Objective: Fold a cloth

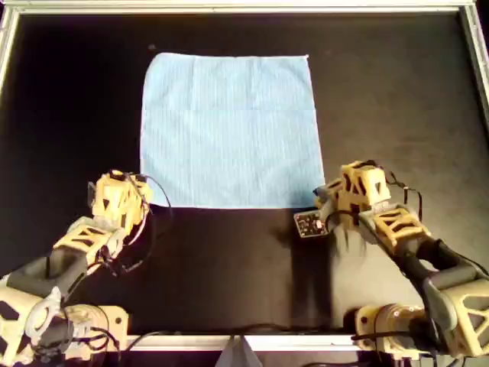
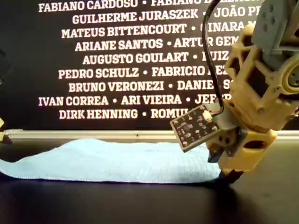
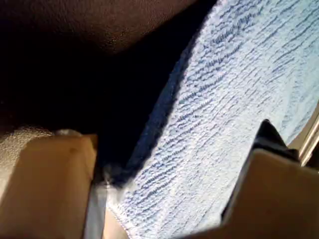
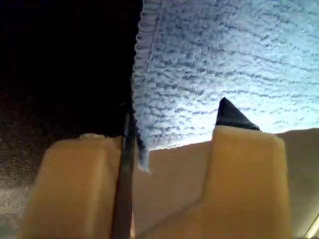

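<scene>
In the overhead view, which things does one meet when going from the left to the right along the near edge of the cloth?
One arm's tan gripper at the cloth's near-left corner → the thin sky-blue square fabric cloth → the other arm's tan gripper, carrying a small circuit board, at the near-right corner.

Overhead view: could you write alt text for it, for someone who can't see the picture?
A light blue cloth lies flat and unfolded on a black table, seen from above. Two tan robot arms reach in from the bottom edge, one gripper at each near corner of the cloth.
</scene>
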